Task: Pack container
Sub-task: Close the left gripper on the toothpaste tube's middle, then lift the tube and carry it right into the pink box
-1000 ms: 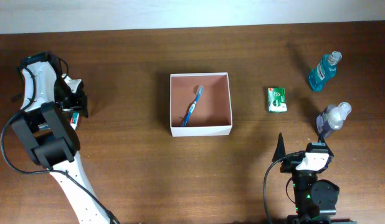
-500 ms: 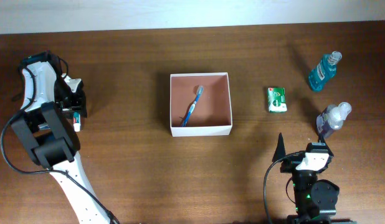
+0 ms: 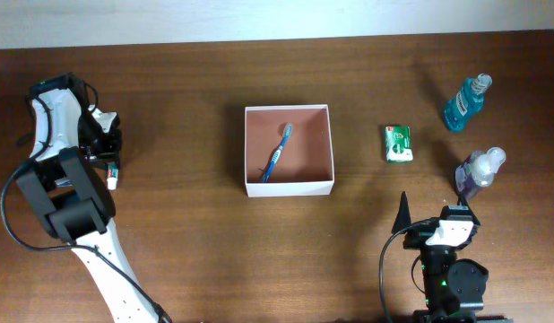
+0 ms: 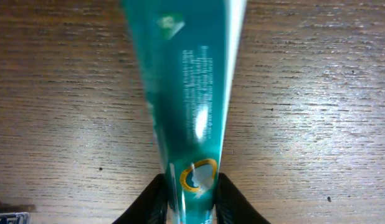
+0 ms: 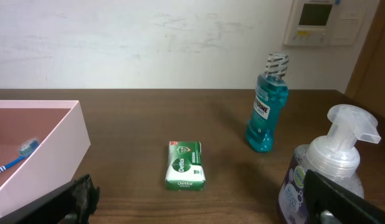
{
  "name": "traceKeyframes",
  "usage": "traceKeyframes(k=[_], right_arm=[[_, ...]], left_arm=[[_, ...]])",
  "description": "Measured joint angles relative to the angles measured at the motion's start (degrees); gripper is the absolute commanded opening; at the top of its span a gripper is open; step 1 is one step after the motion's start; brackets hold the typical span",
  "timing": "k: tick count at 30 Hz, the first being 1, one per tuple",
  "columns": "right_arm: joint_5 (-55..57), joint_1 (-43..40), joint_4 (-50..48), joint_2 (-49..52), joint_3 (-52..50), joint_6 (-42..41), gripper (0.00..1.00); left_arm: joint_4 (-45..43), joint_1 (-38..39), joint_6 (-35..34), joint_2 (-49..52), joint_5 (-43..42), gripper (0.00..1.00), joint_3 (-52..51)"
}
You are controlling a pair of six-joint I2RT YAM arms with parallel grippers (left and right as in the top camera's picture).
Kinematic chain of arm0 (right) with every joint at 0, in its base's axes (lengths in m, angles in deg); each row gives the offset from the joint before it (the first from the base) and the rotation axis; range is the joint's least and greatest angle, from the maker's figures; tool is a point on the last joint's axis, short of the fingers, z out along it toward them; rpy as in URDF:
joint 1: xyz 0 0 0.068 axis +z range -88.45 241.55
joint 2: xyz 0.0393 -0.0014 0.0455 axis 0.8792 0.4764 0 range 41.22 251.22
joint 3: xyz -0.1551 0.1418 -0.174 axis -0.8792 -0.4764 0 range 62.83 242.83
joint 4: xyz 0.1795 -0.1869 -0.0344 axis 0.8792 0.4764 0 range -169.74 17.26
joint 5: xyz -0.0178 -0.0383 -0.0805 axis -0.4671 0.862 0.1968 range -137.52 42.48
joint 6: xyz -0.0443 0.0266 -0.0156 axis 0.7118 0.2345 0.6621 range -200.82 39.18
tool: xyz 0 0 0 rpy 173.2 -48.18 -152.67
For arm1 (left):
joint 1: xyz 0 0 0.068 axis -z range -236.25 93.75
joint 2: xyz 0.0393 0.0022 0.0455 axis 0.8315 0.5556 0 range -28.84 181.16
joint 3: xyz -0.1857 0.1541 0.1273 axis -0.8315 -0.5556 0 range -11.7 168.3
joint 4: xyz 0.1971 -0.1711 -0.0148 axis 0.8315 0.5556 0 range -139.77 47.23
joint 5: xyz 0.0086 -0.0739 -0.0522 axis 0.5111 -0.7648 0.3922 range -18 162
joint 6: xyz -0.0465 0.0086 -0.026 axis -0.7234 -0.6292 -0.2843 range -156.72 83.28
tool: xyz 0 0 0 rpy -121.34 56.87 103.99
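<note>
Only a toothbrush (image 3: 277, 154) lies in the container (image 3: 289, 187), mid-table (image 3: 187, 251). The left hand (image 4: 191, 205) grips a teal tube (image 4: 186, 93) far left. The right hand (image 5: 211, 202) is open. The soap packet (image 3: 399, 143), mouthwash (image 3: 464, 102) and pump bottle (image 3: 480, 170) are not yet packed.

A toothbrush (image 3: 277, 153) is lying in the box (image 3: 289, 188) at mid-table (image 3: 187, 251), a packet (image 3: 399, 143) is sitting to its right, a bottle (image 3: 465, 101) is standing farther right with a pump bottle (image 3: 479, 170) nearer, and a tube (image 4: 186, 93) is being held far left.
</note>
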State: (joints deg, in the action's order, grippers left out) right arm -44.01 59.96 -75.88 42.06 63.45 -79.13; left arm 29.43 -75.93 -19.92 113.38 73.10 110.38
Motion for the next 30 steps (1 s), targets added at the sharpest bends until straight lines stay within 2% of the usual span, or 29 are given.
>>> traceKeyframes(k=[6,12,17,22,26,30], right_arm=[[0.0,0.0,0.0,0.0,0.0,0.0,0.98],[0.0,0.0,0.0,0.0,0.0,0.0,0.98],[0.0,0.0,0.0,0.0,0.0,0.0,0.99],[0.0,0.0,0.0,0.0,0.0,0.0,0.98],[0.0,0.0,0.0,0.0,0.0,0.0,0.98],[0.0,0.0,0.0,0.0,0.0,0.0,0.98]], left_arm=[[0.0,0.0,-1.2,0.0,0.0,0.13,0.0],[0.4,0.0,-1.6,0.0,-0.7,0.11,0.2],[3.5,0.0,-1.6,0.4,-4.9,0.10,2.9],[10.2,0.2,-1.8,0.9,-9.1,0.10,12.4],[16.7,1.4,-2.1,1.0,-12.6,0.07,24.2],[17.2,4.8,-3.7,0.4,-17.1,0.08,33.2]])
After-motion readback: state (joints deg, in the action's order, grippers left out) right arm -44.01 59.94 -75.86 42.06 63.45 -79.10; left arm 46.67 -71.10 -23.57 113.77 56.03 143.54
